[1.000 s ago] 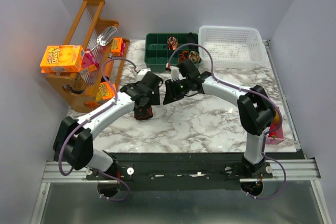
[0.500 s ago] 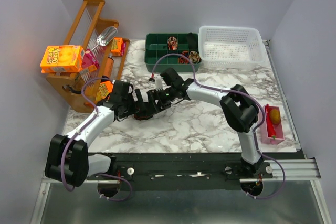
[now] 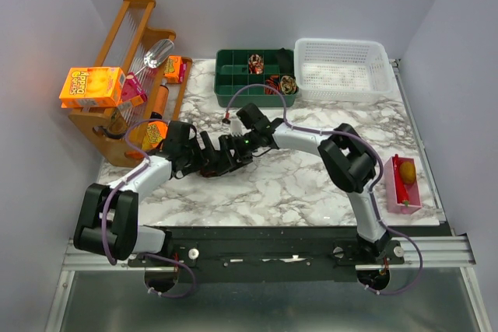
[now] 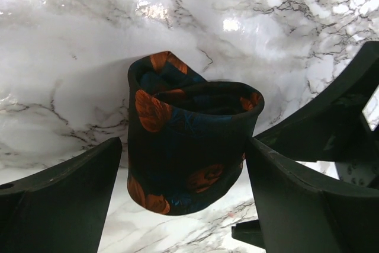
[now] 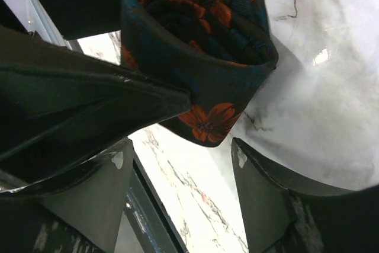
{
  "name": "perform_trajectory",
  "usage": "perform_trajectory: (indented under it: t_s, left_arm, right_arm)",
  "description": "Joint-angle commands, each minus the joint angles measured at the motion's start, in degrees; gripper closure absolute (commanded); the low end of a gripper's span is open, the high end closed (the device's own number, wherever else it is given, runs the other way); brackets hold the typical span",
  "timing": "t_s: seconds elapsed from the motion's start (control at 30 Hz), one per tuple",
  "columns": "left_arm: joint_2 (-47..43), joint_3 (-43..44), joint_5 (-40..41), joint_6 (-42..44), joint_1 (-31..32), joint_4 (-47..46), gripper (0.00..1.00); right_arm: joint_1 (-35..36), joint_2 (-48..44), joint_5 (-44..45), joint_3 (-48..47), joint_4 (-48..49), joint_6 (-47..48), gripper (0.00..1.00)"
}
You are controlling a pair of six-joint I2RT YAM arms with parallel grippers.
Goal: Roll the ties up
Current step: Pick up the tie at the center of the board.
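The left end effector [image 4: 183, 143] stands wide, its two black fingers [image 4: 65, 205] flanking a dark navy fabric tie with orange-red flowers, rolled into a spiral coil [image 4: 189, 128]. The coil stands on end on the white-and-grey marbled counter [image 3: 311, 184], in the left-centre of it. Each finger sits just beside the coil's wall. The right wrist view shows one of them against the fabric, but the coil looks unsquashed and I cannot tell whether it is clamped.

The right end effector [image 5: 180, 145] is also spread, with bare counter visible between its fingertips [image 5: 260, 205]. The lower edge of the coil lies at its mouth, and neither fingertip closes on it.

From above, the left arm lies low, reaching rightward across the counter. The right arm is folded back at the elbow and reaches leftward, so the two end effectors meet nose to nose over the coil.

Other coiled ties [image 3: 255, 62] sit in compartments of a dark green plastic divided tray [image 3: 233, 75] at the far edge.
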State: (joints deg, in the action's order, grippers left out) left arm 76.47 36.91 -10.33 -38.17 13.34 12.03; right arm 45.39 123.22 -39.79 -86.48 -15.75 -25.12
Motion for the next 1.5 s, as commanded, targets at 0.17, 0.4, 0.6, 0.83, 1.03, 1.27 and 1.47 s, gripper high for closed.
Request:
perform_trajectory:
  t_s: [0.17,0.4,0.6,0.83,1.03,1.27,1.47]
  left_arm:
    - [0.8,-4.8,-6.3,-3.0,-1.1,-7.8,0.11]
    - [0.8,-8.7,-11.0,-5.4,-1.3,-15.5,0.14]
    - [1.1,-11.2,-15.0,-7.7,-1.4,-23.0,0.18]
    - [1.8,-11.3,-20.4,-6.4,-1.4,-27.8,0.27]
    - [2.2,-13.0,-26.0,-7.3,-1.3,-35.3,0.29]
    - [0.4,-13.5,-29.0,-7.9,-1.3,-37.7,0.30]
    - [-0.8,-14.1,-31.3,-9.2,-1.3,-40.2,0.31]
  right_arm:
    - [0.1,3.0,1.1,-2.3,3.1,-1.1,0.30]
    - [-0.7,4.8,-1.5,-3.4,5.0,-0.6,0.32]
    - [-2.5,5.6,-4.9,-2.8,7.7,0.4,0.32]
    - [-3.2,7.1,-9.8,-4.0,7.9,2.4,0.30]
    - [-3.7,7.2,-13.0,-4.0,7.9,4.6,0.31]
    - [-5.6,4.1,-13.6,-1.1,7.8,5.4,0.30]
    - [-8.6,-1.3,-13.8,2.8,7.8,5.2,0.22]
